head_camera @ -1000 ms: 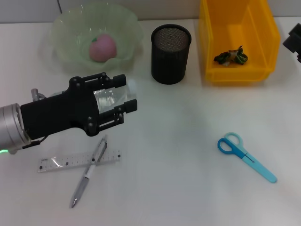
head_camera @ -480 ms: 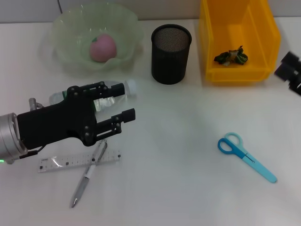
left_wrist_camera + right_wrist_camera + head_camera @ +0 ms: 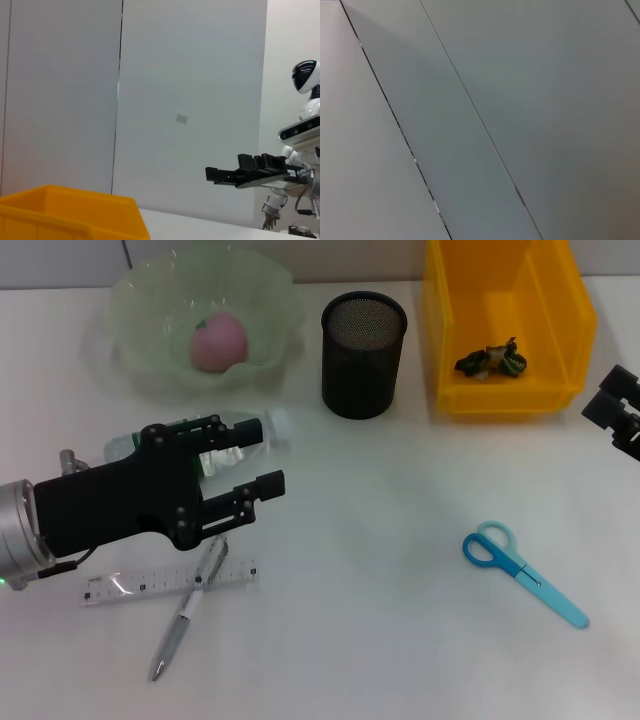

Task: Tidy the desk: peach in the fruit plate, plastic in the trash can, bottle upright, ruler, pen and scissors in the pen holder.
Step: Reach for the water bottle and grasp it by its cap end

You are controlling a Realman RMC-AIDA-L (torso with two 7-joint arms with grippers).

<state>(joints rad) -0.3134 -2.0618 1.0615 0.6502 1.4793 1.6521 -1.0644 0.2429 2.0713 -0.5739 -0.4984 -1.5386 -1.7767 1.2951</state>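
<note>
Bottle (image 3: 200,443) lies flat, long axis along our open, empty left gripper (image 3: 258,457); right gripper (image 3: 615,410) far off, state unclear.

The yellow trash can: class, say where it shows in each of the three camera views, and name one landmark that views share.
Head view: trash can at top right, beside the pen holder.
Left wrist view: its yellow rim at the lower left corner.
Right wrist view: not in it.
Shared landmark: the white desk.

bottle (image 3: 255,430): mostly hidden behind left pincer (image 3: 258,455), only cap end and a sliver show | right pincer (image 3: 615,410): cut by frame edge, fingers unreadable | trash can (image 3: 505,330): far wall cropped at top
</note>
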